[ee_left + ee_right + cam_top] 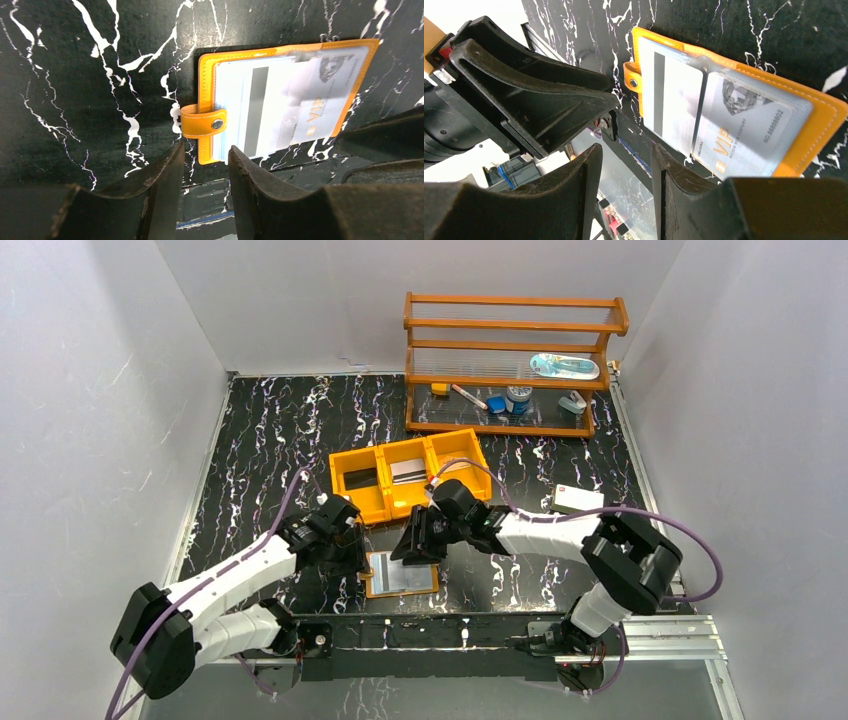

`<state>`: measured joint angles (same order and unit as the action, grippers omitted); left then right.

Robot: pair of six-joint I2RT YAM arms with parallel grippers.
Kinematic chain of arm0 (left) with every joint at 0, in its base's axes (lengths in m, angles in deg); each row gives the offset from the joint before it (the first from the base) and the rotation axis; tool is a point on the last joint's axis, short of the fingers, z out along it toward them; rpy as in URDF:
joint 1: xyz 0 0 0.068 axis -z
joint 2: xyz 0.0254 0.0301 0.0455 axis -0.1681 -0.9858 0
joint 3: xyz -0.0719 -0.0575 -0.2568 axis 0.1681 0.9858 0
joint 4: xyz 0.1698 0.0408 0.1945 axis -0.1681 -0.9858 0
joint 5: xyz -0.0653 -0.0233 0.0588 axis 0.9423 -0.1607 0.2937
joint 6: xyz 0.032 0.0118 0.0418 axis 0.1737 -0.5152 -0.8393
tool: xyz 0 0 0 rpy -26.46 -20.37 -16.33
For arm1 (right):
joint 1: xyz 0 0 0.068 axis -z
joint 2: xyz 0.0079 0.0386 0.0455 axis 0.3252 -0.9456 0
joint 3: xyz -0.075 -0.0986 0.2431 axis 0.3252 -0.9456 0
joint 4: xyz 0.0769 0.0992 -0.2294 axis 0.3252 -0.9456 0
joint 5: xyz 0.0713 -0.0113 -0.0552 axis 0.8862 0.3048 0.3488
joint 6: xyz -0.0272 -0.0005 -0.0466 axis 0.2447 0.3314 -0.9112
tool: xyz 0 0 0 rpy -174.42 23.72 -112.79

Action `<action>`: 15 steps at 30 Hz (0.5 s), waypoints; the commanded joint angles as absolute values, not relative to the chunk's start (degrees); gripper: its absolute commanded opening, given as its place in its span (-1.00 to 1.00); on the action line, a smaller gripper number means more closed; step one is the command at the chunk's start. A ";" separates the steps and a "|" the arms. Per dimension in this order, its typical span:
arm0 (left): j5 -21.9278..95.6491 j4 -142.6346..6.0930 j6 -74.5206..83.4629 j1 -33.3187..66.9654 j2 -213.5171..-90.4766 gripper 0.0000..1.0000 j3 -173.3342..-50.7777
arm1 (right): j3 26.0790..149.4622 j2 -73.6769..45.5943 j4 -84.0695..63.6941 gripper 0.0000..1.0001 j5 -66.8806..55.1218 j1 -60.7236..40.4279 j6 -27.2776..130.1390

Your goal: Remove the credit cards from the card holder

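The card holder (819, 107) is found open on the surface (75, 75), credit cards (744, 132) pocketed, its upper edge partly hidden. Left end effector (206, 148) and right end effector (625, 148) are held apart, empty.

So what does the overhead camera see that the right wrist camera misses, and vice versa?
Only overhead: the orange three-compartment tray, the wooden shelf and a white box. Only the right wrist: fine detail, namely gold VIP lettering on one silver card. Both: the open card holder lying on the black marbled table.
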<state>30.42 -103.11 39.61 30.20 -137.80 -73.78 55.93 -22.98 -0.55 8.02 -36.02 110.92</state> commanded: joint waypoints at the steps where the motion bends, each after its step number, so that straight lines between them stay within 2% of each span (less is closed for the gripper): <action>1: 27.21 -106.08 40.25 30.28 -134.90 -0.24 -77.27 | 56.16 -18.22 -5.23 0.00 2.61 -36.31 109.16; 6: 34.50 -101.04 37.10 30.25 -134.47 -0.09 -77.85 | 54.37 -16.24 -5.25 0.07 -0.07 -36.32 109.96; 10: 41.57 -96.49 35.78 30.30 -137.47 -0.07 -78.42 | 52.51 -15.86 -3.39 0.22 -0.53 -36.13 111.97; 15: 46.04 -93.06 35.40 30.30 -142.64 -0.09 -78.13 | 50.42 -15.63 -1.52 0.27 -0.29 -35.86 113.40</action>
